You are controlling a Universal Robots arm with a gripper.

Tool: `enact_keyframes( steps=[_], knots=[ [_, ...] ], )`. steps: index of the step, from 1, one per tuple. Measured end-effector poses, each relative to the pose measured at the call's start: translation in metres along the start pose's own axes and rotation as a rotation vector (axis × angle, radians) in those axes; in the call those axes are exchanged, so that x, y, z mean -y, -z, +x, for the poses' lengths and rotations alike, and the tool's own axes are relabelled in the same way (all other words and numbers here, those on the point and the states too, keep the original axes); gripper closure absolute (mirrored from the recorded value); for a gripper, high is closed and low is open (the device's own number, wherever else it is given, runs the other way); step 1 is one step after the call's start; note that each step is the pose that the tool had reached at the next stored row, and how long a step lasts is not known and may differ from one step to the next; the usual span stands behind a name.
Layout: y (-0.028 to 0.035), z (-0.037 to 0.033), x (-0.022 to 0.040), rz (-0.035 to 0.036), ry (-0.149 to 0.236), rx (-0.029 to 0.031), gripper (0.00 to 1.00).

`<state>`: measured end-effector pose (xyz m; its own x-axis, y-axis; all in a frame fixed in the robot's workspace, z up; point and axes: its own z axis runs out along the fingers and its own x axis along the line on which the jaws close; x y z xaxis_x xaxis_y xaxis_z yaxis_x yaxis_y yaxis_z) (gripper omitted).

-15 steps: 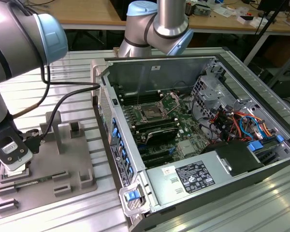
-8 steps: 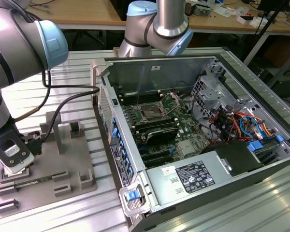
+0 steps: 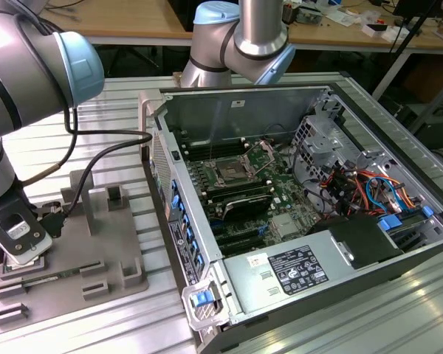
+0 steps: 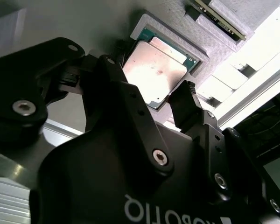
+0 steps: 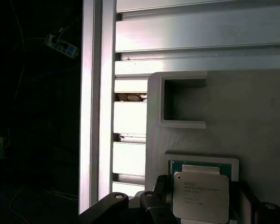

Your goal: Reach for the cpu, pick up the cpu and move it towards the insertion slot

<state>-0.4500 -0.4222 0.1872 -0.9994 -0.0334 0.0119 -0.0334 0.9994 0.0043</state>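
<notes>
tool [image 4: 151, 79] hangs spread, a finger at either side of the cpu [image 4: 155, 69], which lies ungripped in the recess of its grey tray [image 4: 175, 33]. reach looks finished; gripping calls for square closing on opposite edges. insertion slot [image 3: 229, 174] sits well apart, inside the case [image 3: 236, 114].

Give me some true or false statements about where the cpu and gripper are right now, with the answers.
The cpu lies in the grey tray. True.
The gripper is over the insertion slot. False: it is at the cpu, over the tray.
The insertion slot sits inside the open computer case. True.
The tray stands inside the case. False: it lies outside, toward the exterior view's left.
</notes>
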Motion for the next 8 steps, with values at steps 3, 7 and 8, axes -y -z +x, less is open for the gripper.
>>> enact_keyframes(
  steps=[3,7,8],
  knots=[
    [0.0,0.0002,0.0001,-0.0001,-0.005,-0.0001,0.35],
    [0.0001,0.0003,0.0001,0.0001,-0.005,-0.0002,0.36],
    [0.0001,0.0004,0.0001,0.0,-0.005,-0.0001,0.44]
  ],
)
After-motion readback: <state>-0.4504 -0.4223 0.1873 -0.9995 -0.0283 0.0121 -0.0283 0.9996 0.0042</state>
